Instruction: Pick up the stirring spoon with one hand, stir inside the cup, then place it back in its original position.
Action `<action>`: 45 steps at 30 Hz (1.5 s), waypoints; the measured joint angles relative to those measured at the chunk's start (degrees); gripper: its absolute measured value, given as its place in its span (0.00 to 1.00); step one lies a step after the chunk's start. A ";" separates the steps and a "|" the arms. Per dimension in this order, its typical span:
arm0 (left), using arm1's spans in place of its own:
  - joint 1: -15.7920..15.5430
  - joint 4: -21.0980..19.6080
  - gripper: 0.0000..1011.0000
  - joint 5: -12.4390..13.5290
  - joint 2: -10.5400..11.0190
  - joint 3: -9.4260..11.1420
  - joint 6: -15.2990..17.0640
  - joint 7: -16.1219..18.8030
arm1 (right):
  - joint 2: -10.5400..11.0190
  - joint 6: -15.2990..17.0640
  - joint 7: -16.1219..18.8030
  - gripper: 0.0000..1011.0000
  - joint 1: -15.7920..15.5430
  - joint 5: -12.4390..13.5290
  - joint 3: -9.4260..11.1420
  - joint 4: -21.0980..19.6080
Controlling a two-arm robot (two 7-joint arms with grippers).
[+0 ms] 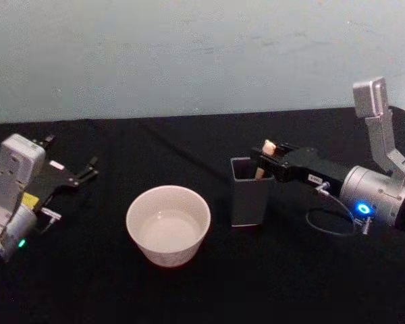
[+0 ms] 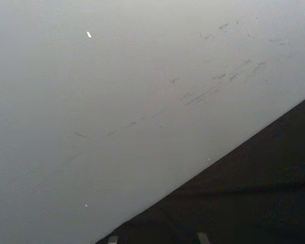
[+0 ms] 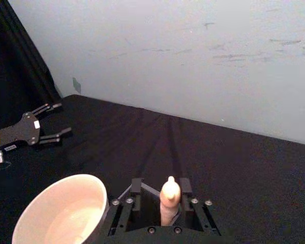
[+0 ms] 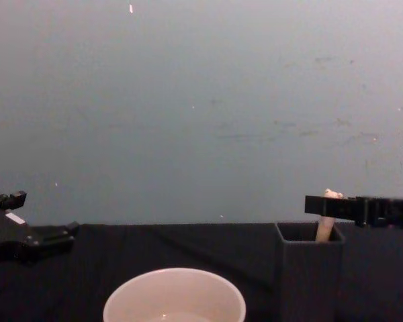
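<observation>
The stirring spoon (image 1: 260,169) stands upright in the dark grey square holder (image 1: 250,202), its beige handle (image 3: 169,199) sticking out above the rim. My right gripper (image 1: 263,156) reaches in level from the right and straddles the handle just above the holder. Its fingers (image 3: 136,186) are open, with a gap on one side of the handle. The cream-white cup (image 1: 169,251) sits left of the holder, with a little clear liquid in it. My left gripper (image 1: 86,170) rests open at the table's left side, holding nothing.
A black cloth (image 1: 209,145) covers the table, and a pale scuffed wall (image 1: 202,54) stands right behind it. A thin cable (image 1: 324,226) loops off the right wrist. Cup (image 4: 174,295) and holder (image 4: 307,282) stand a short gap apart.
</observation>
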 joint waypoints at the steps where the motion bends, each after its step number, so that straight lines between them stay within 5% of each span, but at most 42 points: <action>1: 0.00 0.00 0.99 0.00 0.00 0.00 0.00 0.00 | 0.00 0.00 0.00 0.46 0.00 0.01 0.00 0.00; 19: 0.00 0.00 0.99 0.00 0.00 0.00 0.00 0.00 | 0.00 0.01 0.01 0.99 0.00 0.01 0.00 0.00; 34: 0.00 0.00 0.99 0.00 0.00 0.00 0.00 0.00 | -0.01 -0.07 0.00 0.99 0.00 -0.03 0.00 0.01; 45: 0.00 0.00 0.99 0.00 0.00 0.00 0.00 0.00 | -3.29 -7.66 -5.88 0.99 -2.08 -4.17 3.20 -1.55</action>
